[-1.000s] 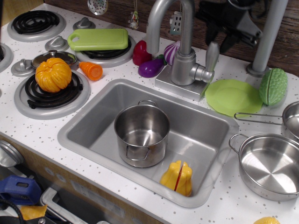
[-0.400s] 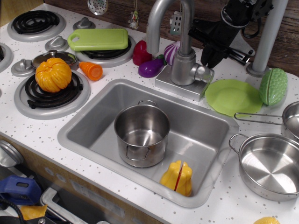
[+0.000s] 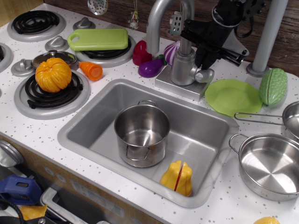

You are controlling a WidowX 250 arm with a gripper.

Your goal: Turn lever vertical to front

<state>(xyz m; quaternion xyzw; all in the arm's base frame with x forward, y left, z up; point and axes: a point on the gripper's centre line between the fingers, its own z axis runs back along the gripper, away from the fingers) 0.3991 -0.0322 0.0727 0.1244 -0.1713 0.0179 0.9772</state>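
Observation:
The lever's round silver stub [image 3: 204, 74] sticks out of the right side of the faucet body [image 3: 183, 65], behind the sink. Its flat paddle is hidden behind my black gripper [image 3: 205, 45], which hangs right over and against it, just right of the tall curved spout [image 3: 159, 21]. I cannot see the fingers clearly, so I cannot tell whether they close on the paddle or which way it points.
The sink [image 3: 84, 119] holds a steel pot [image 3: 141, 133] and a yellow toy vegetable [image 3: 177, 178]. A green plate [image 3: 232, 96], a green gourd [image 3: 273, 86] and a grey pole [image 3: 264, 42] stand to the right. An eggplant [image 3: 150, 67] lies left of the faucet, and a pan [image 3: 271, 165] sits front right.
My gripper has come down and leftward from behind the faucet onto the lever. The paddle, upright and in plain sight a second ago, is now covered.

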